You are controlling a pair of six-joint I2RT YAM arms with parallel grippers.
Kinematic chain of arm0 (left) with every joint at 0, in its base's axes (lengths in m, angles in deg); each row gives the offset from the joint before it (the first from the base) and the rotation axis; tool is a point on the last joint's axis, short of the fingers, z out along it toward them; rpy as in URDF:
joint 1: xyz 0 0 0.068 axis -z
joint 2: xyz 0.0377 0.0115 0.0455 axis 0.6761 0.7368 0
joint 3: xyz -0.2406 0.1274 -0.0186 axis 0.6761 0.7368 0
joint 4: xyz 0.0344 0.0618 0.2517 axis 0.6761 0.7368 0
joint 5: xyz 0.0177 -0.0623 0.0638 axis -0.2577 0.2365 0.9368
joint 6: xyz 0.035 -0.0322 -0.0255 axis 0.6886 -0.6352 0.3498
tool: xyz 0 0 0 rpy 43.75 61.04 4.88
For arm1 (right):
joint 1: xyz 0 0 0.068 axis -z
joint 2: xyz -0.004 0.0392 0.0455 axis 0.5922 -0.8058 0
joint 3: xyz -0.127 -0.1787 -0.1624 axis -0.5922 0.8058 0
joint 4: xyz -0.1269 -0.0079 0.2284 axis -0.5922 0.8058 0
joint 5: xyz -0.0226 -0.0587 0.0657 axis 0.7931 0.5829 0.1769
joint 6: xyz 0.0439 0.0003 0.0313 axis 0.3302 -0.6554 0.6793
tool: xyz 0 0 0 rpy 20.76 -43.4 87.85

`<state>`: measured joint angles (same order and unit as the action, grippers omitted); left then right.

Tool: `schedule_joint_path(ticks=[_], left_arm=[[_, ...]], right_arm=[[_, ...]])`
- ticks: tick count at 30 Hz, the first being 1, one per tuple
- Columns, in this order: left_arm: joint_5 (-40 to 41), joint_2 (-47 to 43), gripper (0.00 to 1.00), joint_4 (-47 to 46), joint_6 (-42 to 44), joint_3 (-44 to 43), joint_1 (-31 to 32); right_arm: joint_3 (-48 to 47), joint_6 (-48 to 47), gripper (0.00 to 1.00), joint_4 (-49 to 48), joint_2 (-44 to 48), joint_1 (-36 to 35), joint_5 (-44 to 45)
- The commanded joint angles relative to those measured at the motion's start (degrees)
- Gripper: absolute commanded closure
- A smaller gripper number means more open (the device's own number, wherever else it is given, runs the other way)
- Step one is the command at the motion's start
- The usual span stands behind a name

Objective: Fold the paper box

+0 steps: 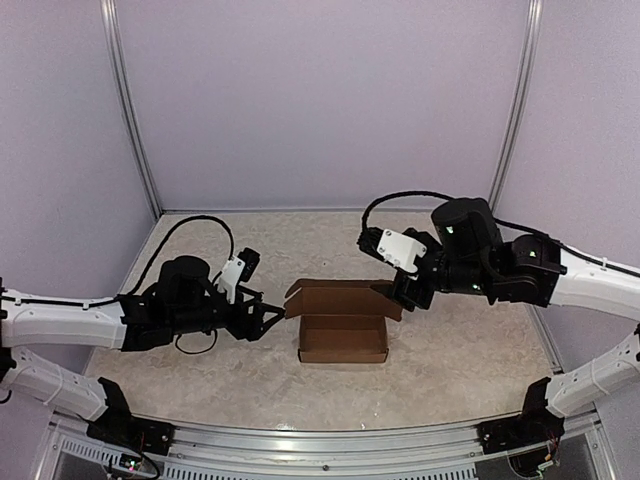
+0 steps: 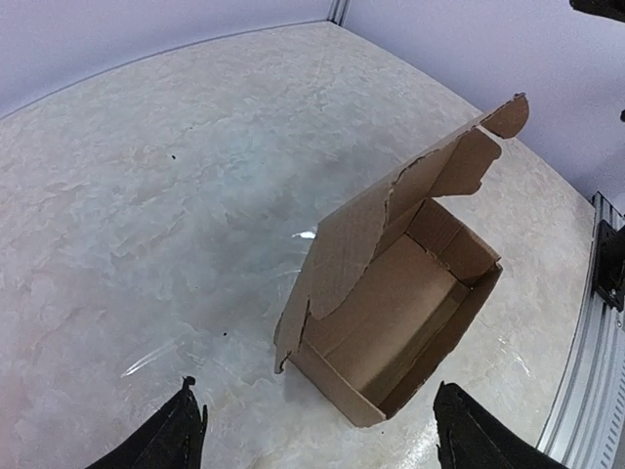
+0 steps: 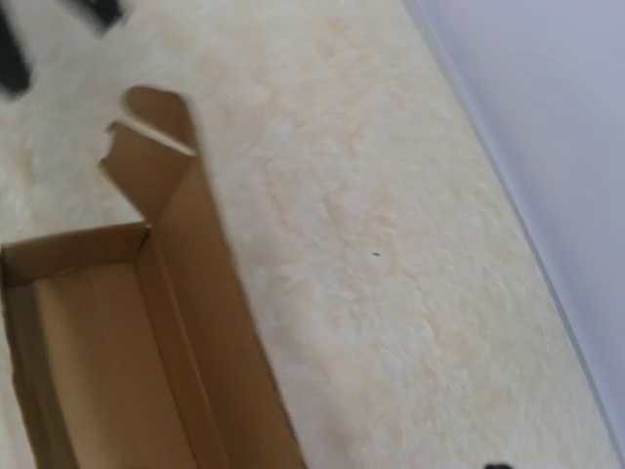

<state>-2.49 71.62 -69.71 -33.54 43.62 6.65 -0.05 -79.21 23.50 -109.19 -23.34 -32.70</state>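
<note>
The paper box (image 1: 343,338) is a brown cardboard tray in the middle of the table, its lid (image 1: 340,298) standing up along the far side with tabs at both ends. My left gripper (image 1: 270,319) is open and empty, just left of the box's left end and not touching it. In the left wrist view the box (image 2: 391,303) lies ahead between the spread fingertips (image 2: 186,430). My right gripper (image 1: 399,295) hovers at the lid's right tab. In the right wrist view the box (image 3: 117,342) fills the lower left and only a sliver of one fingertip (image 3: 498,466) shows, far out to the side.
Pale mottled tabletop (image 1: 200,260) with purple walls behind and at the sides. A metal rail (image 1: 330,440) runs along the near edge by the arm bases. It also shows in the left wrist view (image 2: 586,371).
</note>
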Motion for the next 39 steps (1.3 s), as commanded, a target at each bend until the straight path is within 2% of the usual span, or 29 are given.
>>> schedule_joint_path(ticks=[1,6,10,15,29,39], left_arm=[[-4.85,4.83,0.26,-9.80,4.53,1.24,-0.69],[-6.40,10.47,0.37,-13.63,6.57,0.45,-1.33],[-6.64,14.21,0.51,-16.43,6.79,-0.70,-1.63],[-5.65,17.80,0.61,-18.18,6.62,-1.58,-1.64],[-2.36,18.97,0.72,-18.06,7.59,-3.75,-1.73],[-2.50,19.87,0.82,-17.85,7.85,-4.40,-1.73]], right_arm=[[7.88,9.02,0.26,-6.61,9.45,3.35,-3.87],[13.37,15.02,0.26,-7.71,15.31,6.65,-6.03],[15.75,21.32,0.26,-7.00,15.03,10.31,-7.60],[18.74,27.58,0.27,-8.05,14.09,13.71,-13.30],[27.64,36.36,0.34,-17.84,10.62,19.11,-25.48],[27.73,37.20,0.45,-22.37,4.43,21.89,-27.02]])
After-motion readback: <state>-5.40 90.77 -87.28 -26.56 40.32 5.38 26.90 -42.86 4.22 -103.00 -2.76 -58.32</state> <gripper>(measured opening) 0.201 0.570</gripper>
